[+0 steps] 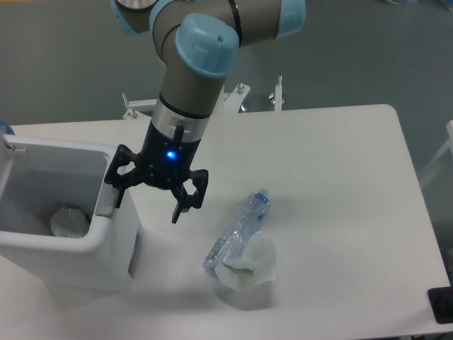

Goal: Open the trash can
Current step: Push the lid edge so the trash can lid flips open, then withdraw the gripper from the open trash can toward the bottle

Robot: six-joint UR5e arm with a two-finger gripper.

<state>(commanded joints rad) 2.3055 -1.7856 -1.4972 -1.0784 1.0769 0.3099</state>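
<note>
Trash can (pixel 42 244) sits at the desk's (pixel 340 177) left edge, interior exposed. End effector (pixel 148 195) spread wide, holding nothing; its left finger meets the can's right rim tab (pixel 105 205).

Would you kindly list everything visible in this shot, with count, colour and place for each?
trash can: one, white, left edge of the table, lid open, interior showing
crumpled white item: one, inside the trash can
plastic bottle: one, clear, crushed, blue cap, table centre
crumpled tissue: one, white, under the bottle's lower end
table: one, white
metal brackets: several, white, behind the table's far edge
arm: one, grey with light-blue joints, coming down from the top
gripper: one, black, blue light, open, one finger at the can's right rim
</note>
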